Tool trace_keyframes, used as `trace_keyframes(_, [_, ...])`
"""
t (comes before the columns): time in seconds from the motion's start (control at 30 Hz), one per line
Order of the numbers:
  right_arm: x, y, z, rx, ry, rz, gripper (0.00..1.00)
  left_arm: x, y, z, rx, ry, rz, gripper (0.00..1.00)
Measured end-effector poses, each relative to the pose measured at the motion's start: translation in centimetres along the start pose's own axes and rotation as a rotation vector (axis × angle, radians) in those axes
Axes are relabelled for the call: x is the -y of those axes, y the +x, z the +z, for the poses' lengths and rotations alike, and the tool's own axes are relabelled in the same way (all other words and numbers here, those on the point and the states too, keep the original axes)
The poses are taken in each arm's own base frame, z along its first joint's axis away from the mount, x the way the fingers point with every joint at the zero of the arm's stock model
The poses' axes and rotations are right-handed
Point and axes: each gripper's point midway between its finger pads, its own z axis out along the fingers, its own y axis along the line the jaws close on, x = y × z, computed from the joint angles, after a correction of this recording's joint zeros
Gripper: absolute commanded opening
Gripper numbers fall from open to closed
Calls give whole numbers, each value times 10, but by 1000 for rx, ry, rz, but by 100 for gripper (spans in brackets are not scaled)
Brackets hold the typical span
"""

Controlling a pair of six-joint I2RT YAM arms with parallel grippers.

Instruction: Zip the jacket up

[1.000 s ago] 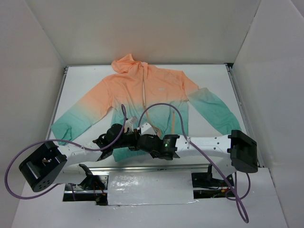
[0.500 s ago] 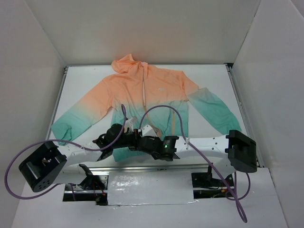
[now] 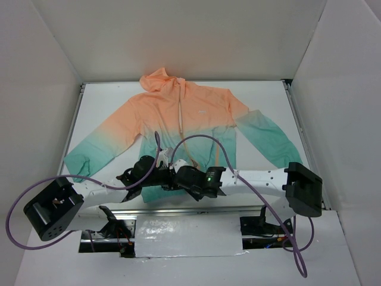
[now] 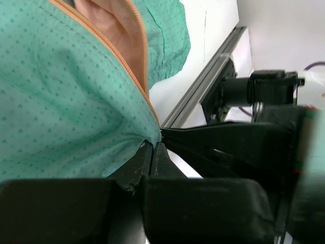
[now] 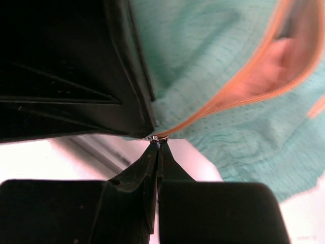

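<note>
Pinching the near hem from both sides, the two hands meet at the bottom end of the zipper [image 3: 180, 113], right at the near edge of the worktop [image 3: 262, 95]. The jacket [image 3: 178, 119] lies flat and face up, hood at the far side, teal hem nearest the arm bases, sleeves spread to left and right.

In its own wrist view the left hand [image 4: 154, 147] is closed narrow, with the teal hem fabric caught between its tips just beside the lowest zipper teeth [image 4: 137, 76]. The right hand [image 5: 156, 147] is closed just as tightly, and a small metallic piece, most likely the slider [image 5: 154, 138], sits at its tips where the two orange tooth rows [image 5: 223, 104] converge. Above that point the front gapes open and shows the peach lining.

The zipper's long axis runs straight away from both hands, from near hem to far hood, down the middle of the garment. Judging by this, the right hand, with the slider, must travel far along that line, while the left, which is equally close, anchors the hem so the fabric stays taut rather than bunching.
</note>
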Motion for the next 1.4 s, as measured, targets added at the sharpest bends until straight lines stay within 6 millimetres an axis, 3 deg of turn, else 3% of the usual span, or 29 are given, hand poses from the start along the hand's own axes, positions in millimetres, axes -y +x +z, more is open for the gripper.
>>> trace_keyframes(0.17, [-1, 1, -1, -74, -211, -22, 0, -1, 5, -1, -17, 12, 44, 0])
trace_keyframes(0.47, [16, -23, -23, -140, -520, 21, 0, 8, -7, -2, 54, 69, 92, 0])
trace_keyframes(0.6, [16, -36, -18, -239, -607, 18, 0, 3, -11, -5, 86, 57, 112, 0])
trace_keyframes(1.1, [-10, -17, -9, -385, -821, 53, 0, -12, 14, -16, -1, 15, 186, 0])
trace_keyframes(1.4, [22, -52, -17, -328, -994, 195, 0, 1, -1, -23, 89, 63, 251, 0])
